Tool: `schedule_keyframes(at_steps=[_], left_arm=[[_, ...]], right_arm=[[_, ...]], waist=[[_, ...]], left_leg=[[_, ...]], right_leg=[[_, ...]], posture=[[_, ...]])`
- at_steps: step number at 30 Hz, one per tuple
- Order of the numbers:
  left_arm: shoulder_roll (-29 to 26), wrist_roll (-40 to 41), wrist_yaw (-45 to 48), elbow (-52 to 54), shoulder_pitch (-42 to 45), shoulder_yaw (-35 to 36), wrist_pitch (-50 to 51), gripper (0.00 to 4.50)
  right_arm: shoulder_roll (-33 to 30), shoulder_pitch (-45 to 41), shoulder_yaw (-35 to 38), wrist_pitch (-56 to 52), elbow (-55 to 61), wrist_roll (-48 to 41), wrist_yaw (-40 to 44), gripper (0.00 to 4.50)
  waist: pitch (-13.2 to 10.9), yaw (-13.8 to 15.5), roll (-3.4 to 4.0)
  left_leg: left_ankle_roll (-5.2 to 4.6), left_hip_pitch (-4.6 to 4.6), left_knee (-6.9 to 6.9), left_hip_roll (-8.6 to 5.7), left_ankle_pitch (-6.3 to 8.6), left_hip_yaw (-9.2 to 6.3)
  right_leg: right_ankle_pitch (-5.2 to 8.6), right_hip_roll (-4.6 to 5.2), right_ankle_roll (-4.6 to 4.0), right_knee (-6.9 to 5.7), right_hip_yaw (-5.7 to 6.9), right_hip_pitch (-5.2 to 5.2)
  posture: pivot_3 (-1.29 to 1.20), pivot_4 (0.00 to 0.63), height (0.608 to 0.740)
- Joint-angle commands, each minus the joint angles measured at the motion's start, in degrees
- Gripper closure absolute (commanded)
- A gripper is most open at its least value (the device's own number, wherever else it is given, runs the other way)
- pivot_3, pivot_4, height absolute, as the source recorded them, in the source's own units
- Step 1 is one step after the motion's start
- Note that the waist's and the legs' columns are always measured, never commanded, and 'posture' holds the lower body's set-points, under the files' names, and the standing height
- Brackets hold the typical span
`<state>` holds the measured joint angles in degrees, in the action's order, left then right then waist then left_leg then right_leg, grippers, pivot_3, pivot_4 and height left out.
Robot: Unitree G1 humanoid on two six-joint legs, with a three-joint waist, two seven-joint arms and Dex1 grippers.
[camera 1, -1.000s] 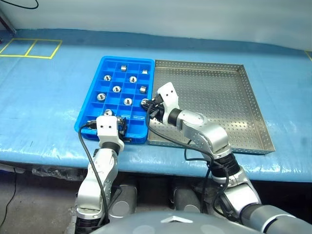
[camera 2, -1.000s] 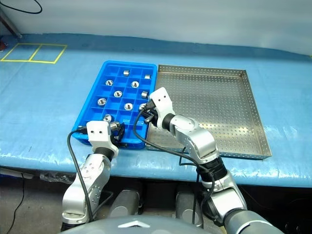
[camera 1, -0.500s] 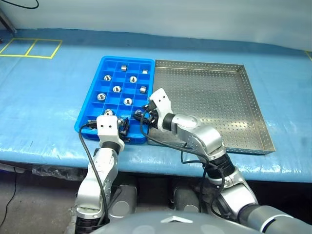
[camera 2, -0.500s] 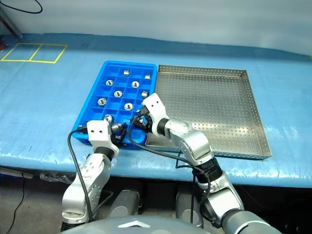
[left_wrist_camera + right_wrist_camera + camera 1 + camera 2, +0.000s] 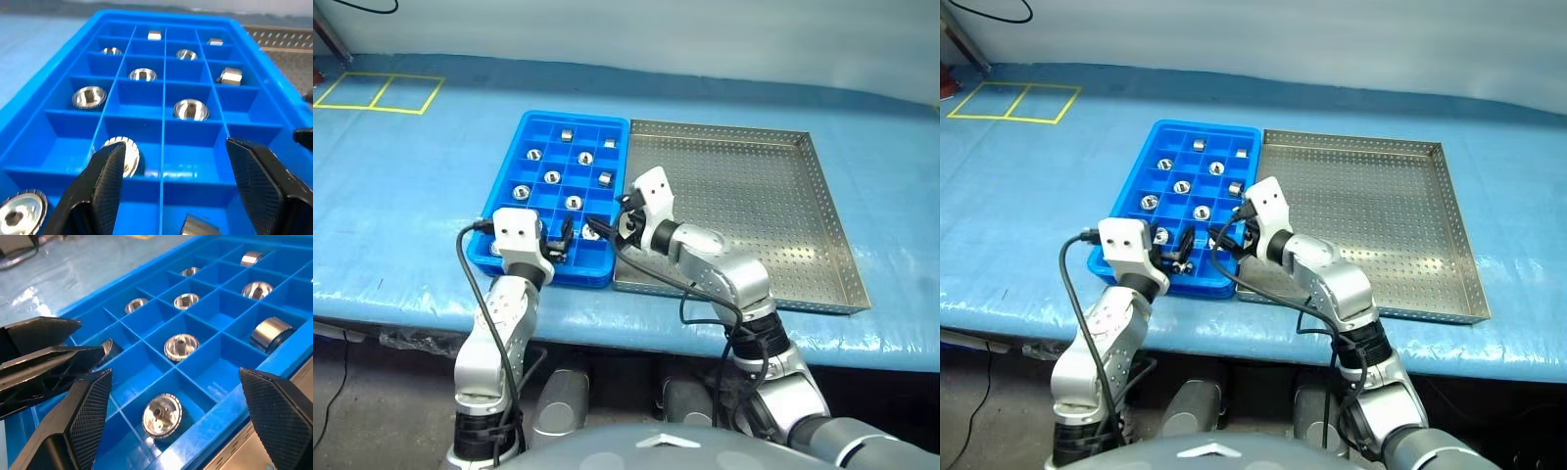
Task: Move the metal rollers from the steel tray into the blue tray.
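Now we're hovering both grippers, left (image 5: 171, 196) and right (image 5: 171, 431), jaws spread empty; rollers (image 5: 162, 415) are sitting just below the fingertips in the blue tray (image 5: 509, 171).

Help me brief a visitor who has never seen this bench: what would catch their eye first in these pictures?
First the bright blue tray, its small square compartments dotted with shiny metal rollers, lying on a blue-covered table. Right beside it, on the robot's right, lies the steel tray, with no rollers on its perforated floor. Both grippers hang open over the blue tray's near end: the left gripper and the right gripper.
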<state>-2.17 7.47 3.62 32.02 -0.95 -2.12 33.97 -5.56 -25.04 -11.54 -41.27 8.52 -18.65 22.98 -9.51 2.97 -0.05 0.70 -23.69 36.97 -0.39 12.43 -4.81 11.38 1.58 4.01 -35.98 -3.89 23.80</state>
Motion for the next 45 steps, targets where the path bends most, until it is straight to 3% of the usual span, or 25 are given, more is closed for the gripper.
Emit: schedule_keyframes(at_steps=[1,7,12,14,16,19,25,29,34,45], left_arm=[[0.3,1.6,2.4,0.2,2.3,-1.1,-4.7,0.97],[-2.5,2.0,11.2,-4.5,8.0,-5.8,-12.4,0.97],[-4.0,1.4,17.3,-12.7,13.8,-8.9,-20.2,0.97],[-3.8,3.8,21.8,-15.8,15.5,-9.5,-24.0,0.59],[-2.6,7.1,24.2,-17.9,16.1,-8.5,-25.4,0.12],[-4.7,4.1,26.5,-21.8,17.1,-9.5,-28.5,0.02],[-5.1,2.2,26.3,-25.8,17.5,-8.9,-33.6,0.02],[-7.4,3.7,31.3,-24.5,15.4,-10.7,-33.8,0.02],[-8.4,3.6,32.7,-24.3,14.7,-10.7,-34.2,0.02],[-8.8,1.0,29.4,-24.2,13.8,-10.2,-33.9,0.02]], right_arm=[[0.3,1.3,3.3,4.9,6.0,-3.7,3.1,0.13],[-3.6,5.7,7.4,6.7,11.0,-5.3,4.4,0.13],[-8.8,9.3,9.6,10.3,13.3,-1.3,2.7,0.13],[-10.9,12.0,10.2,13.6,14.0,1.6,1.6,0.08],[-12.3,14.3,11.7,13.3,14.7,-0.9,3.6,0.08],[-12.1,17.7,14.9,12.9,16.8,-4.4,3.3,0.04],[-13.8,22.3,15.9,13.0,19.2,-4.4,2.4,0.04],[-14.5,23.8,15.7,13.8,19.5,-5.0,3.3,0.04],[-17.1,23.8,14.4,15.2,18.6,-2.7,4.6,0.04],[-15.6,21.1,12.7,17.3,16.0,-0.5,4.0,0.04]], waist=[[0.0,0.0,0.00],[0.0,-0.4,0.00],[0.0,-0.7,-0.01],[0.0,-0.8,-0.02],[0.0,-1.0,-0.01],[0.0,-1.5,-0.05],[0.0,-2.1,-0.05],[0.0,-2.4,-0.05],[0.0,-2.2,-0.06],[0.0,-2.0,-0.06]], left_leg=[[0.00,0.01,0.00,0.00,0.00,0.00],[0.01,0.01,0.00,0.00,0.00,0.00],[0.01,0.02,0.07,0.00,0.00,0.05],[0.01,0.02,0.05,0.00,0.00,0.05],[0.01,0.01,0.01,-0.01,0.00,0.08],[-0.02,0.01,0.01,0.00,0.02,0.09],[-0.02,0.04,0.12,0.00,0.02,0.14],[-0.02,0.09,0.11,0.01,0.01,0.17],[-0.02,0.07,0.12,0.01,0.01,0.16],[-0.03,0.08,0.13,0.00,0.01,0.14]], right_leg=[[0.00,0.00,0.00,0.00,0.00,-0.01],[0.00,0.00,0.00,0.01,0.00,-0.01],[0.00,0.00,0.01,0.00,-0.03,-0.04],[0.00,0.00,0.00,0.01,-0.03,-0.03],[0.00,0.01,0.00,0.03,-0.06,-0.02],[0.00,0.01,0.00,0.05,-0.08,-0.02],[-0.02,0.02,0.04,0.03,-0.12,-0.08],[-0.02,0.01,0.05,-0.01,-0.14,-0.08],[-0.02,0.01,0.05,-0.01,-0.14,-0.09],[-0.03,0.01,0.06,-0.01,-0.13,-0.11]], posture=[[0.24,0.150,0.740],[0.18,0.150,0.740],[0.14,0.150,0.740],[0.12,0.150,0.740],[0.11,0.150,0.740],[0.09,0.150,0.740],[0.08,0.150,0.740],[0.08,0.150,0.740],[0.10,0.150,0.740],[0.12,0.150,0.740]])
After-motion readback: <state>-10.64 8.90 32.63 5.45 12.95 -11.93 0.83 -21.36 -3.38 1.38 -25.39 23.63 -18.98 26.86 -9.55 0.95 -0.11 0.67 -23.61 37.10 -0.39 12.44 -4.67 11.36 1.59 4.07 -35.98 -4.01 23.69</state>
